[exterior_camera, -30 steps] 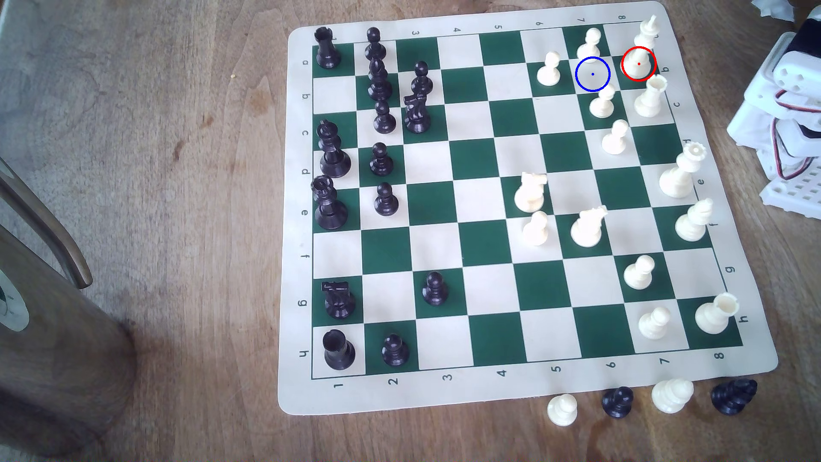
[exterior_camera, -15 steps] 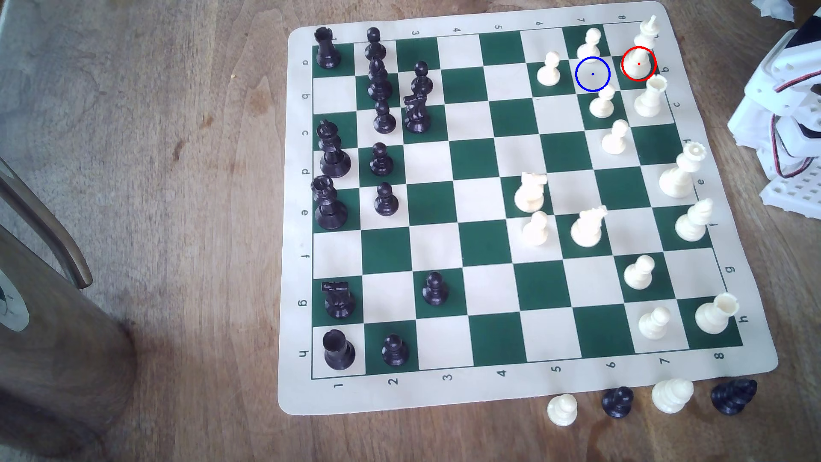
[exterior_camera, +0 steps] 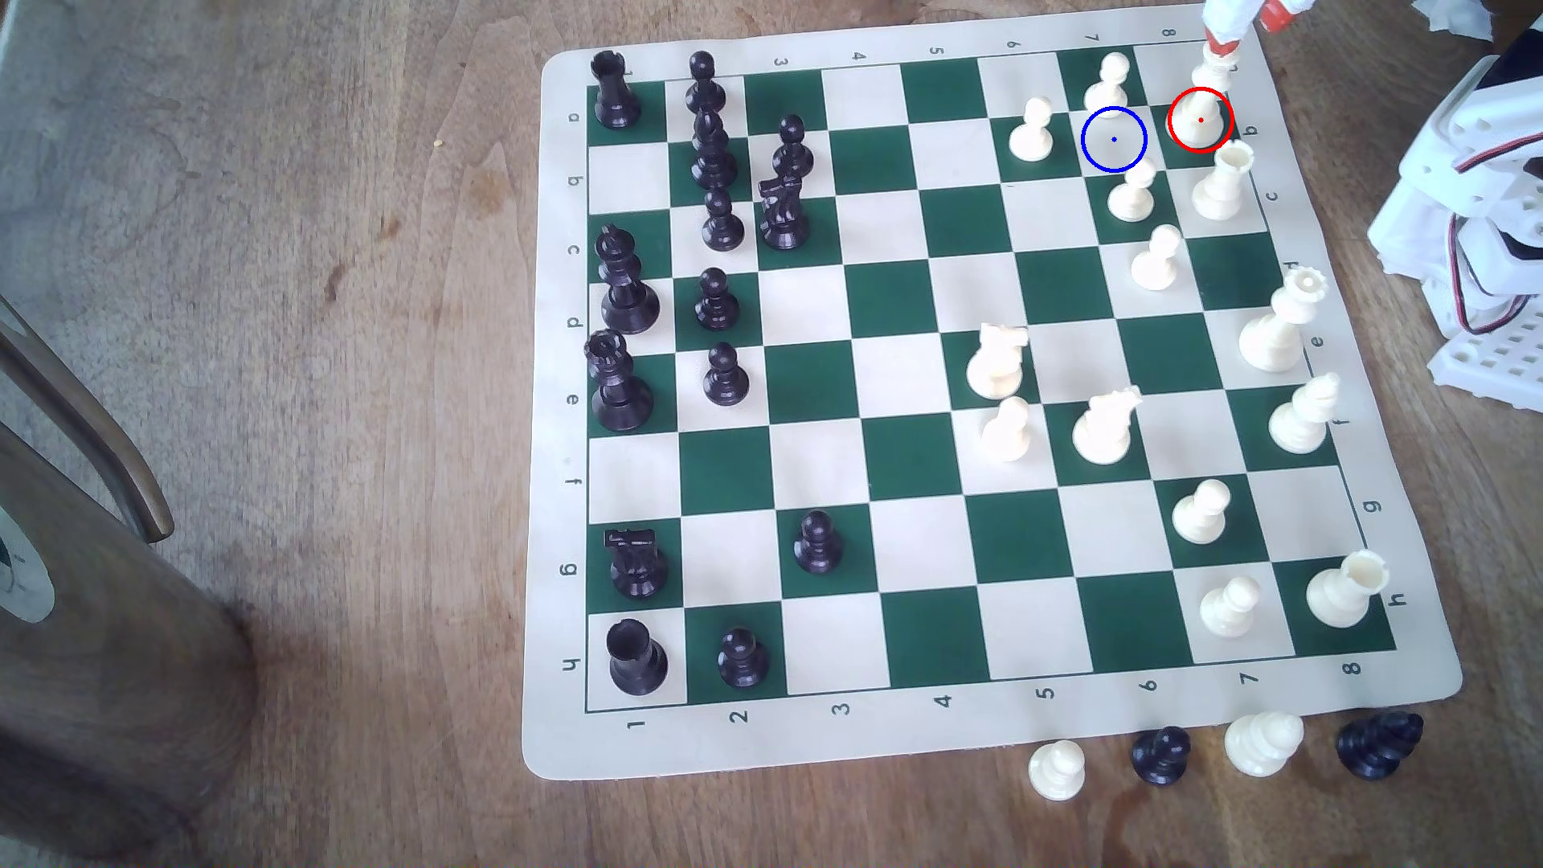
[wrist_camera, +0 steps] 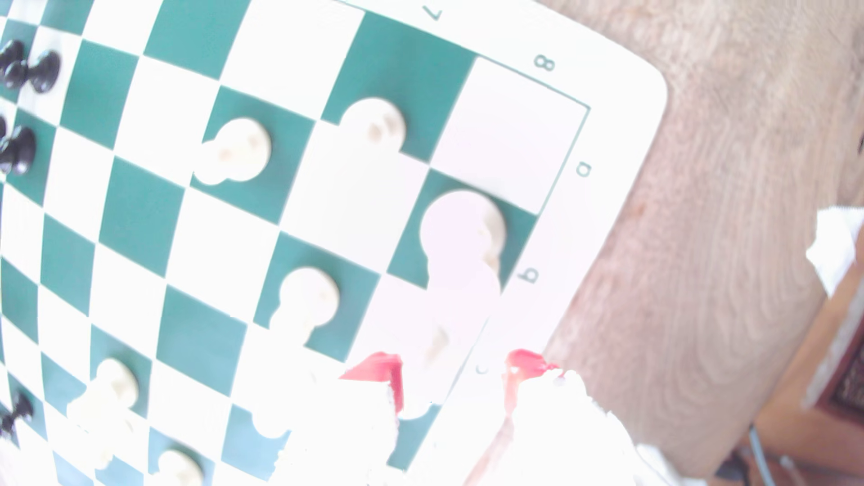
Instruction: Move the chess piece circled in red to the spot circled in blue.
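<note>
- Pincer [exterior_camera: 1246,18] comes in at the top edge of the exterior view, above the board's far corner: white fingers with red tips, released, jaws apart. Wrist view shows the two red tips [wrist_camera: 451,374] spread with a clear gap and nothing held.
- Wooden table [exterior_camera: 334,250]: brown, visible grain.
- Chess mat [exterior_camera: 1369,705]: one, flat, flexible-looking, rounded corners, green and cream squares, cream border with printed numbers and letters.
- White arm base [exterior_camera: 1478,217] at the exterior view's right, with red and black wires.
- Tall white piece [exterior_camera: 1202,108]: one, cream, smooth, wide round base, narrow tip, standing upright on the red-ringed green square near the border letter b; one finger tip sits at its top. In the wrist view it [wrist_camera: 467,224] is washed out by glare.
- Blue-ringed square [exterior_camera: 1114,139]: cream, bare, just beside the tall white piece toward the exterior view's left.
- Spare pieces [exterior_camera: 1056,769] on the wood below the mat: four, two cream, two black.
</note>
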